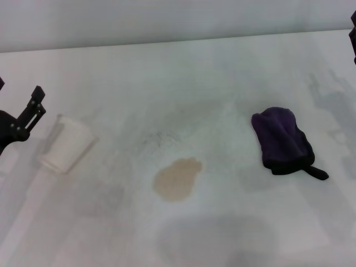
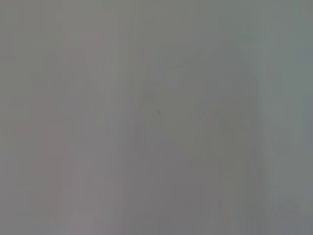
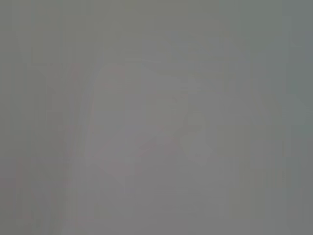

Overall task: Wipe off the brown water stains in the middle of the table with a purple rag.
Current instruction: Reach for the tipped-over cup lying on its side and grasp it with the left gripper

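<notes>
The brown water stain (image 1: 177, 179) is a tan oval puddle with a small lobe, on the white table (image 1: 183, 83) near its middle front. The purple rag (image 1: 281, 142) lies bunched to the right of the stain, its black tail pointing to the front right. My left gripper (image 1: 25, 119) is at the left edge of the head view, beside a white cup and far from the rag. My right gripper (image 1: 354, 33) shows only as a sliver at the top right edge, well behind the rag. Both wrist views show only plain grey.
A white cup (image 1: 67, 143) lies on its side at the left, just right of my left gripper. Faint grey smudges mark the table (image 1: 334, 100) behind the stain. The table's back edge runs along the top of the head view.
</notes>
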Robot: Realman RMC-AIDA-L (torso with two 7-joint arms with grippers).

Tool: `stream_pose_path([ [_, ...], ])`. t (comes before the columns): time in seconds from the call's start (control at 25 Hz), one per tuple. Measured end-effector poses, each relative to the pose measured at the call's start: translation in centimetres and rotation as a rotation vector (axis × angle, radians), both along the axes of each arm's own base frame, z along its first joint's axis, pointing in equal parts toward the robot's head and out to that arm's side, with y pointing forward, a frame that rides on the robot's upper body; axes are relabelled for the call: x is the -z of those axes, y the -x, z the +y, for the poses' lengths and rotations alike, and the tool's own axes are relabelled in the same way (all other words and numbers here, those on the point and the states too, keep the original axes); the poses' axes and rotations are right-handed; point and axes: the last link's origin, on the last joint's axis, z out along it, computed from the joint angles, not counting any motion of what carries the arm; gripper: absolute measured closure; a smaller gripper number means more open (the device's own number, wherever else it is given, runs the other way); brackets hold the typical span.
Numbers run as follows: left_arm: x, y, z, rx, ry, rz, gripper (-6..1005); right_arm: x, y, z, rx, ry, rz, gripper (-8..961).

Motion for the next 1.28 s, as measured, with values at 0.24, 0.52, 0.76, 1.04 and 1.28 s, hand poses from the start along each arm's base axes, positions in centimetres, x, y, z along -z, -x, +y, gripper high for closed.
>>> stream_pose_path([
  [0.24, -0.2, 0.3, 0.3, -0.028, 0.021, -0.042, 166, 0.0, 0.1, 0.1, -0.003, 0.0, 0.0, 456],
  [0.52, -1.1, 0.6, 1.9, -0.071, 0.105, -0.13, 167, 0.0, 0.1, 0.1, -0.004, -0.002, -0.004, 456],
  [0.76, -2.8, 0.8, 3.9, -0.113, 0.269, -0.125, 168, 0.0, 0.2, 0.2, -0.011, 0.004, -0.006, 457],
  [1.04, -6.6, 0.2, 5.3, -0.184, 0.481, -0.108, 167, 0.3, 0.5, 0.4, -0.025, 0.019, -0.013, 457],
  [1.28, -9.9, -1.3, 5.7, -0.21, 0.591, 0.003, 167, 0.2, 0.7, 0.3, -0.034, 0.016, -0.011, 457],
])
